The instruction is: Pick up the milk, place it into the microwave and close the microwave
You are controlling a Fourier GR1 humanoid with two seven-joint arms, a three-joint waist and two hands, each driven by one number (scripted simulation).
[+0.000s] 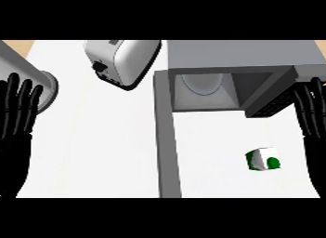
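The milk (263,159) is a small white carton with green markings, standing on the white counter at the lower right. The microwave (247,56) sits at the back right with its cavity (203,90) exposed; its door (165,139) is swung wide and stretches toward the view's lower edge. My right hand (319,121) is open at the right edge, fingers up, a short way right of the milk and apart from it. At the left edge my left hand (11,121) rests open, fingers up.
A silver toaster (120,60) stands at the back centre, left of the microwave. A grey cylinder is at the back left. The counter (96,148) stretches white between my left hand and the door.
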